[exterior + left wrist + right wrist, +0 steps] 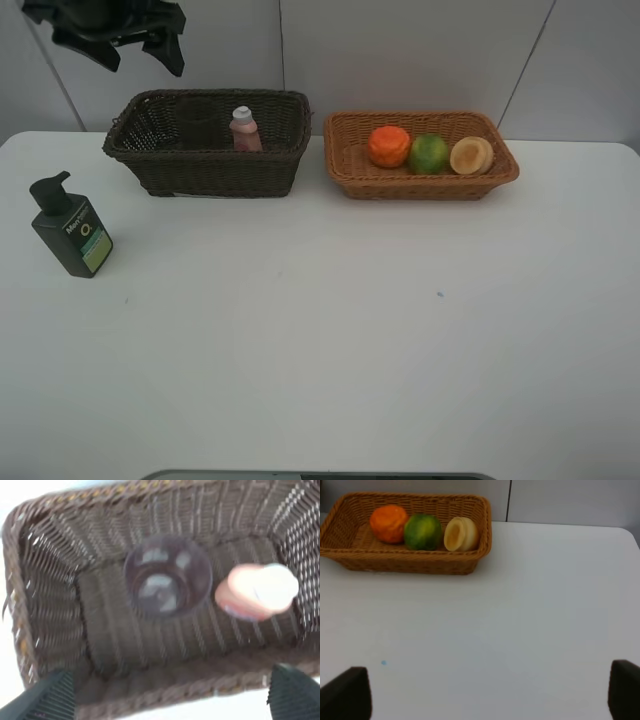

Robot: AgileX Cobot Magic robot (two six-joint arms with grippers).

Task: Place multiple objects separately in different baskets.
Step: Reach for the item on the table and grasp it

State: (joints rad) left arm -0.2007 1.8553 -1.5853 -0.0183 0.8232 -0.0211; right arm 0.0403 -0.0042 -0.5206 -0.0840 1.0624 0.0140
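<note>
Your left gripper (pixel 140 45) hangs above the dark basket (pixel 205 172) with its fingers wide and empty. The pump bottle (pixel 71 227), the only object not yet in a basket, stands upright on the desk (pixel 330 330), in front of that basket and to its left. So it lies forward and below your left arm, the nearer one. It is dark green with a black pump. Right gripper (pixel 485 692) fingers are wide too.

Both baskets woven wicker, rough: dark one (pixel 210 160) matt brown, tan one (pixel 420 180) slightly glossy. Table (pixel 330 340) smooth matt white. Pump bottle (pixel 72 232) dark plastic, paper-like label. Cup (pixel 167 582) translucent, glossy. Orange (pixel 388 523) dimpled skin.
</note>
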